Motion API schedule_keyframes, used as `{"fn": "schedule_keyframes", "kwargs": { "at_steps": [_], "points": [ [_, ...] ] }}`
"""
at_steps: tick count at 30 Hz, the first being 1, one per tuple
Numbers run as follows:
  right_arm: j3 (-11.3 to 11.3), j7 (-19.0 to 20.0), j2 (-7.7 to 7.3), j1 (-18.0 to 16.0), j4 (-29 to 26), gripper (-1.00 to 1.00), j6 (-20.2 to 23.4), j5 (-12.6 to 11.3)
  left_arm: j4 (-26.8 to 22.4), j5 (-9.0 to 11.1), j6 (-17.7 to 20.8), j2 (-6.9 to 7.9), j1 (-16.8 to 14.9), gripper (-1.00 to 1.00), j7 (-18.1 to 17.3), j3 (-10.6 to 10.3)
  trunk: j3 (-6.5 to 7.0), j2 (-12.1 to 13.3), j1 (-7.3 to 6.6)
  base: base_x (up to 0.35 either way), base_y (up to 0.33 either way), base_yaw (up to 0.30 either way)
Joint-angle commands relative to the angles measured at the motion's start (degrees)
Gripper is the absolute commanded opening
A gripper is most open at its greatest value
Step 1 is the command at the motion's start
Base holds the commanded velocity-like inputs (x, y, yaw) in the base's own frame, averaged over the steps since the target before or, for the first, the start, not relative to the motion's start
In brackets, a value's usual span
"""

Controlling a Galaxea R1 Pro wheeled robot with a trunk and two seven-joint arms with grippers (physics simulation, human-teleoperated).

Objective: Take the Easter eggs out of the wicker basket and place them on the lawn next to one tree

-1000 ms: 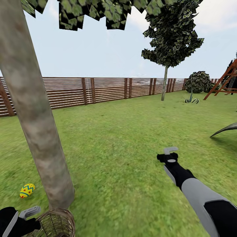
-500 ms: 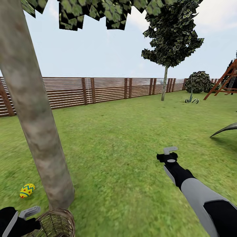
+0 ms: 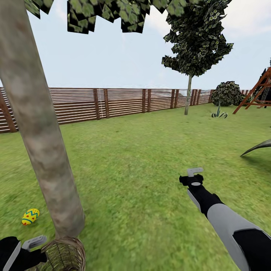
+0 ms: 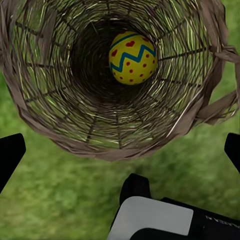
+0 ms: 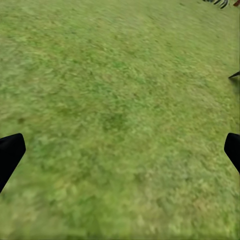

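Hovering spread left gripper (image 4: 120,150) over wicker basket (image 4: 60,125), one Easter egg (image 4: 132,57) inside; right gripper (image 5: 120,150) spread, tree (image 3: 41,150) at 10 o'clock.

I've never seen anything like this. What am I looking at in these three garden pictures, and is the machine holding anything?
These are simulator renders of a two-armed robot. The wide picture comes from its head camera, looking over both arms. The other two come from cameras near each gripper.

On the lawn stands a tree with a thick trunk. One painted Easter egg lies on the grass beside it. The wicker basket sits at the trunk's foot.

The left wrist camera looks down into the basket, where another egg rests. The left gripper hangs open above it, holding nothing. The right gripper is open over bare grass.
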Motion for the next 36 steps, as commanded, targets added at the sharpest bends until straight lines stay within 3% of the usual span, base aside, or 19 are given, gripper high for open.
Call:
{"fn": "schedule_keyframes", "kwargs": {
  "at_steps": [1, 9, 21, 33, 36],
  "points": [
    [0.5, -0.36, -0.03, -0.03, -0.12, 1.0, 0.52, 0.05, -0.08, 0.39, 0.33, 0.04, -0.03, 1.0, 0.11, 0.19, -0.25, -0.45, 0.22, 0.0, 0.0, 0.0],
    [0.52, -0.42, 0.17, -0.03, -0.01, 1.0, 0.52, 0.16, -0.31, 0.47, 0.35, 0.08, -0.03, 1.0, 0.06, 0.3, -0.25, -0.45, 0.22, 0.011, 0.0, 0.0],
    [0.52, -0.52, -0.04, -0.03, 0.28, 1.0, 0.52, 0.31, -0.31, 0.48, 0.33, -0.02, -0.03, 1.0, 0.02, 0.27, -0.25, -0.45, 0.22, 0.279, 0.007, 0.0],
    [0.55, -0.51, 0.22, -0.03, 1.25, 1.0, 0.47, 0.54, -0.35, 0.48, 0.33, -0.02, -0.03, 1.0, 0.02, 0.35, -0.25, -0.45, 0.22, 0.023, 0.002, 0.0],
    [0.59, -0.53, 0.29, -0.03, 1.71, 1.0, 0.44, 0.68, -0.38, 0.48, 0.33, 0.07, -0.03, 1.0, 0.02, 0.36, -0.79, -1.66, 0.88, 0.0, 0.0, 0.0]
  ]
}}
